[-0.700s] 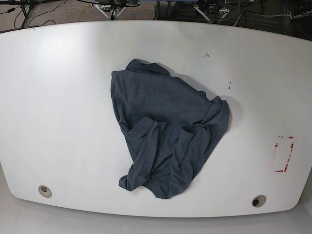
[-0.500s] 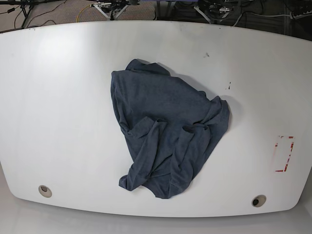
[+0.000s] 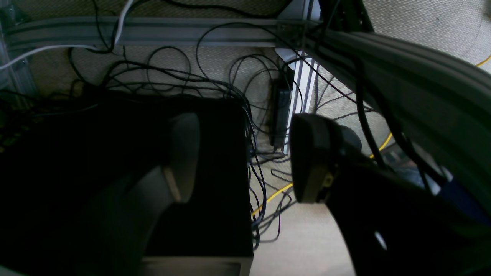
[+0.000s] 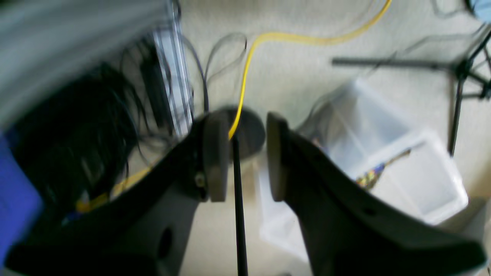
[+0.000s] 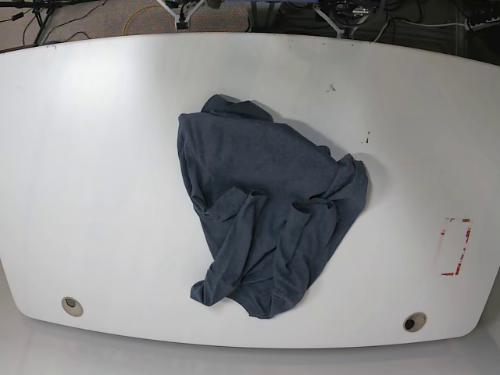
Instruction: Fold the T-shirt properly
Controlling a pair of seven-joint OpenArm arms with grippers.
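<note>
While crumpled, the T-shirt (image 5: 266, 211) mid-table (image 5: 94, 156), both grippers elsewhere, empty

A white table (image 5: 94, 156) with rounded corners fills the base view. Its surface carries two round cable holes (image 5: 72, 305) near the front corners, a few small dark marks (image 5: 331, 87), and a red-edged rectangular marking (image 5: 455, 247) on the right side. Beyond the far edge lies beige carpet (image 5: 109, 16) with dark cables.

The wrist views show the floor below: beige carpet, tangled black cables (image 3: 215, 88), a yellow cable (image 4: 249, 57), grey metal rails (image 3: 153, 36), a black box (image 3: 207, 176), a clear plastic bin (image 4: 383, 153), and a black tripod stand (image 4: 460, 76). Lighting is dim under the table.
</note>
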